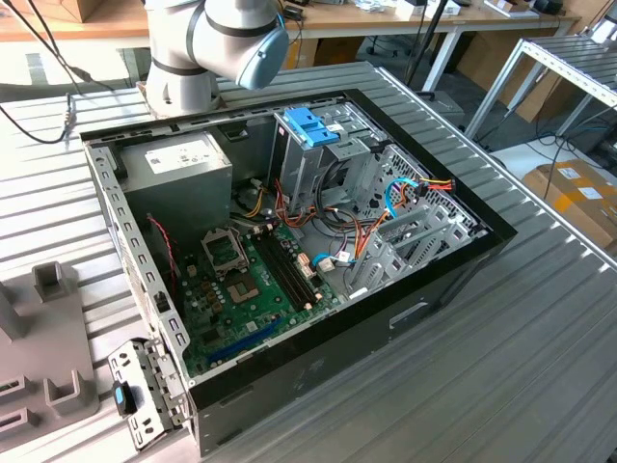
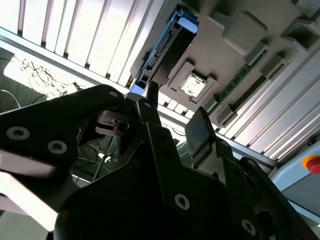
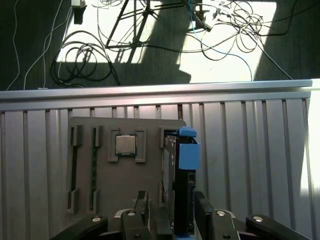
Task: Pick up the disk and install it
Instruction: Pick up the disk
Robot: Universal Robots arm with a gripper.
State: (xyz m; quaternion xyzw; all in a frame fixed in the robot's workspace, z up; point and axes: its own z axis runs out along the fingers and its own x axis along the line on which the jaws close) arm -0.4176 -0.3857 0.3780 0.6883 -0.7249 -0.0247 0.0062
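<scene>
The disk (image 3: 181, 175) stands on its edge in a slot of a grey holder (image 3: 125, 175), with a blue plastic rail along its upper side. In the first wrist view my gripper (image 3: 171, 206) is open just above the disk's near end, one black finger on each side, and a gap shows beside the finger toward the holder's middle. The second wrist view shows the disk (image 2: 167, 42) in the holder past my gripper (image 2: 175, 112), whose fingertips stand apart. The disk still sits in its slot.
The holder also carries a processor chip (image 3: 126, 145) and narrow slots. In the exterior view an open computer case (image 1: 453, 270) lies on the ribbed metal table, with a drive cage topped by a blue handle (image 1: 310, 125), a grey power-supply box (image 1: 183, 164) and a green motherboard (image 1: 241, 289). Cables lie on the floor (image 3: 90, 65).
</scene>
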